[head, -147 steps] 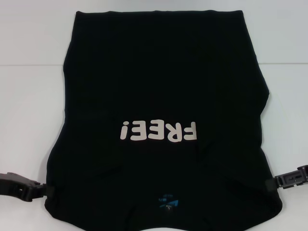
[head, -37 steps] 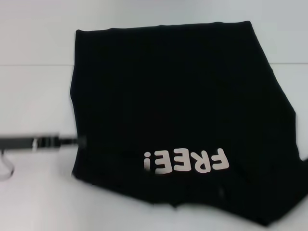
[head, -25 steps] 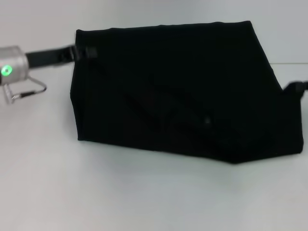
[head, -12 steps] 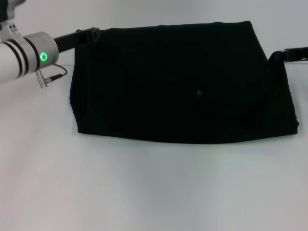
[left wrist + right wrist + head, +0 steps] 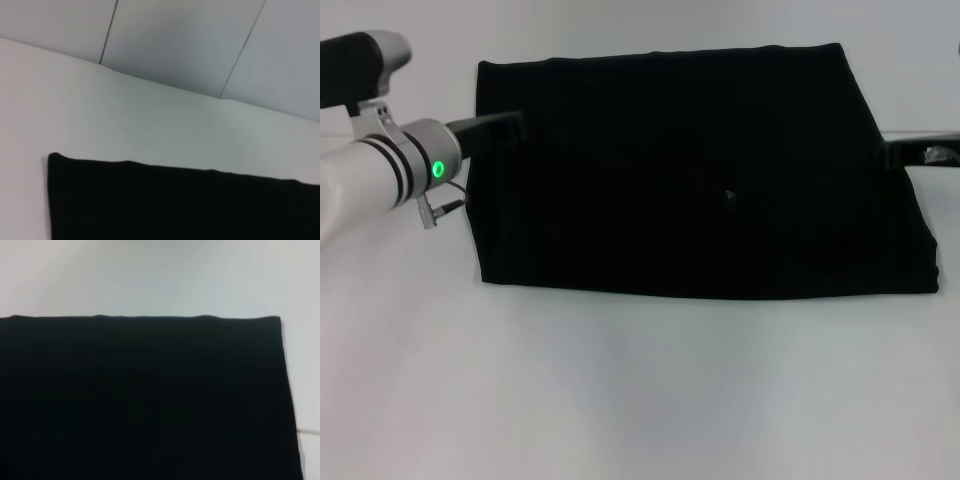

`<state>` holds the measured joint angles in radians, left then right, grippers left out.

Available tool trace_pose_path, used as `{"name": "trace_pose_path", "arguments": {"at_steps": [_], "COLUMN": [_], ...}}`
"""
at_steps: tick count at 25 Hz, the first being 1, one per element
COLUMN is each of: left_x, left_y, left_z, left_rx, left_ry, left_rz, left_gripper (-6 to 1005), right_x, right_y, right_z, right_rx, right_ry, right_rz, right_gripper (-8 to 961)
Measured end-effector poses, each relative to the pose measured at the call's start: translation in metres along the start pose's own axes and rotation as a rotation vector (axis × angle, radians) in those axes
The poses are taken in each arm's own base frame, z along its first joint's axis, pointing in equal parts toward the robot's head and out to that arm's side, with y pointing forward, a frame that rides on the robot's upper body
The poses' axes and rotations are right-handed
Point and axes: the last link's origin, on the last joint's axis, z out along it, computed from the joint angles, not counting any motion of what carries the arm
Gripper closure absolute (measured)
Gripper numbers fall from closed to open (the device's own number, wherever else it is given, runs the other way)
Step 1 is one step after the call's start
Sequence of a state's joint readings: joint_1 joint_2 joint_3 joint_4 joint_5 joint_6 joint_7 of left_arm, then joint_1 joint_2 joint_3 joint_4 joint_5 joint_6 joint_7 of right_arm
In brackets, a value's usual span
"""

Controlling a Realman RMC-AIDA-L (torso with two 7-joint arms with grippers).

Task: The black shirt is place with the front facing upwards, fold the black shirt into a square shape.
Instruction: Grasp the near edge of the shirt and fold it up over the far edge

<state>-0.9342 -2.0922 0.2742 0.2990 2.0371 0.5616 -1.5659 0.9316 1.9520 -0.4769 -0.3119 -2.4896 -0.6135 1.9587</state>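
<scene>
The left gripper (image 5: pixel 510 126) sits over the shirt's (image 5: pixel 700 175) left edge, toward the far left corner of the worktop (image 5: pixel 640 390), on a white arm with a green light; its fingers are shut, but I cannot tell whether they are pinched on cloth. The shirt lies flat across the far half of the worktop, folded once into a wide black slab with plain fabric up and no lettering showing, its near edge a straight doubled fold. It looks soft and matte, smooth with hardly a wrinkle, against a glossy pale surface. At the shirt's right edge the right gripper (image 5: pixel 898 150) just shows as a dark tip; I cannot tell its state either. By my reckoning one fold is done, and a sideways fold remains to turn this wide rectangle into a square.
</scene>
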Motion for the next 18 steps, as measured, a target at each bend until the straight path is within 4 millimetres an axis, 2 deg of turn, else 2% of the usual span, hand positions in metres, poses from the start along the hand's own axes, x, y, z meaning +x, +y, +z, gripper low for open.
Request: {"name": "trace_pose_path", "arguments": {"at_steps": [6, 12, 16, 18], "left_x": [-0.012, -0.02, -0.018, -0.012], "left_y": [0.006, 0.008, 0.009, 0.006], "left_z": [0.001, -0.001, -0.007, -0.015], "left_rx": [-0.007, -0.031, -0.097, -0.145], "left_ry": [-0.022, -0.039, -0.029, -0.011], "left_rz": [0.029, 0.04, 0.004, -0.024], "left_gripper": [994, 897, 833, 756], "right_x": [0.012, 0.021, 0.023, 0.022], "right_y": [0.003, 0.003, 0.0, -0.005], "right_z": [0.003, 0.003, -0.001, -0.008], "right_rx": [0.011, 0.018, 0.016, 0.012], "right_ry": [0.015, 0.038, 0.029, 0.014], "right_rz": [-0.001, -0.036, -0.032, -0.018], "right_gripper": [898, 839, 680, 601]}}
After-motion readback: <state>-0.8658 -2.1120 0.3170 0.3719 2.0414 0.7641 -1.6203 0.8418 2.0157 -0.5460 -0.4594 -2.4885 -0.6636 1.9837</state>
